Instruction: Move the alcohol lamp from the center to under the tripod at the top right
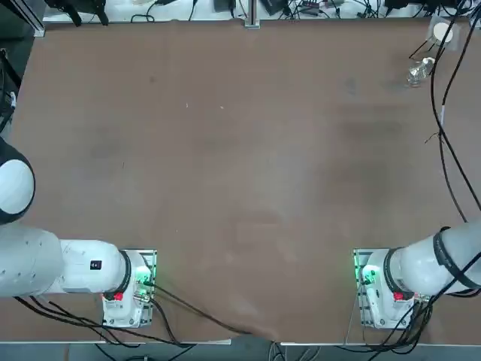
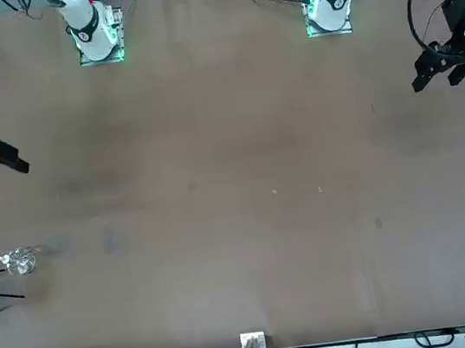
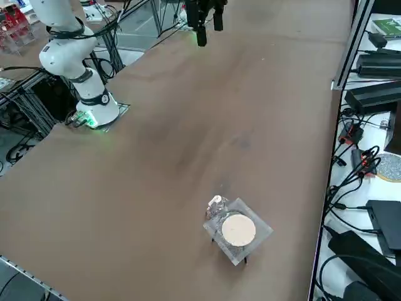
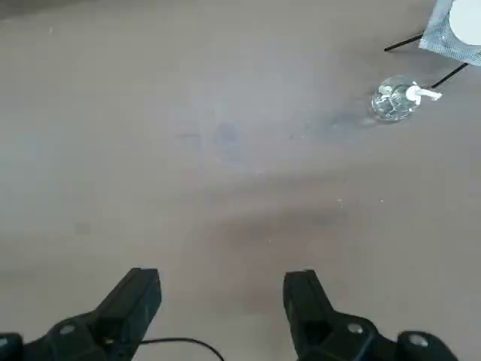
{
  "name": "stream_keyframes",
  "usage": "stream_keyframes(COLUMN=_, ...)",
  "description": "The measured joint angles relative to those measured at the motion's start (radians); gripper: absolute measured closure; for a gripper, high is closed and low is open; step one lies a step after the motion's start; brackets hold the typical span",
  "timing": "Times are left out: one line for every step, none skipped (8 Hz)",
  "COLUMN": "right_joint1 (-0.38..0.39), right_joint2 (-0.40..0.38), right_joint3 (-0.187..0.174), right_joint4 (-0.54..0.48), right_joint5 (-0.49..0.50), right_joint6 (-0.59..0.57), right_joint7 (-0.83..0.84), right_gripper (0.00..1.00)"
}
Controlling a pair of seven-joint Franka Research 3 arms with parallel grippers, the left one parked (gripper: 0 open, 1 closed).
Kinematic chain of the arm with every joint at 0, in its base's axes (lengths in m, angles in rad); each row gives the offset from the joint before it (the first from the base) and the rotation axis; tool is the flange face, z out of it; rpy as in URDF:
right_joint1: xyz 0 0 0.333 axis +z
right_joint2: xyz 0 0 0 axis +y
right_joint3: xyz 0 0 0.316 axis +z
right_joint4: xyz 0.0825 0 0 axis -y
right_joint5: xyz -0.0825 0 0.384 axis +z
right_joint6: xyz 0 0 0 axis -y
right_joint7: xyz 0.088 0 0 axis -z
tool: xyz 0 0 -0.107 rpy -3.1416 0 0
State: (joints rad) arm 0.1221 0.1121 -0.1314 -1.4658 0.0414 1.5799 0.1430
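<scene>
The alcohol lamp (image 4: 394, 98), a tiny clear glass bulb with a whitish top, rests on the brown table just beside the tripod (image 4: 460, 28), outside its dark legs. Its top points up. The overhead view shows the lamp (image 1: 418, 72) near the table's far right corner, a little in front of the tripod's white disc (image 1: 442, 31). From the side, the lamp (image 3: 216, 205) touches the corner of the tripod's mesh (image 3: 239, 230). My right gripper (image 4: 225, 289) is open and holds nothing, well back from the lamp. The front view shows the gripper (image 2: 12, 161) nearer the robot than the lamp (image 2: 18, 260).
Black cables (image 1: 443, 128) hang over the table's right side between my arm and the lamp. The table's far edge and right edge lie close to the tripod. Boxes and cables (image 3: 376, 94) crowd a shelf beyond the far edge.
</scene>
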Motion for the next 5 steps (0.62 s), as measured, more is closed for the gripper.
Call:
stream_keyframes(right_joint1=0.0, right_joint2=-0.007, right_joint3=0.013, right_joint4=-0.004, right_joint5=-0.014, right_joint6=-0.009, right_joint7=0.0, right_gripper=0.0)
stream_keyframes(right_joint1=-0.004, right_joint2=-0.009, right_joint3=0.017, right_joint4=-0.012, right_joint5=-0.033, right_joint6=-0.01, right_joint7=0.0, right_gripper=0.0)
stream_keyframes(right_joint1=-0.015, right_joint2=-0.009, right_joint3=0.017, right_joint4=-0.037, right_joint5=-0.047, right_joint6=0.006, right_joint7=0.0, right_gripper=0.0)
stream_keyframes(right_joint1=-0.032, right_joint2=-0.007, right_joint3=0.017, right_joint4=-0.082, right_joint5=-0.051, right_joint6=0.055, right_joint7=-0.003, right_gripper=0.0)
stream_keyframes(right_joint1=-0.047, right_joint2=-0.001, right_joint3=0.016, right_joint4=-0.134, right_joint5=-0.053, right_joint6=0.12, right_joint7=-0.006, right_gripper=0.0)
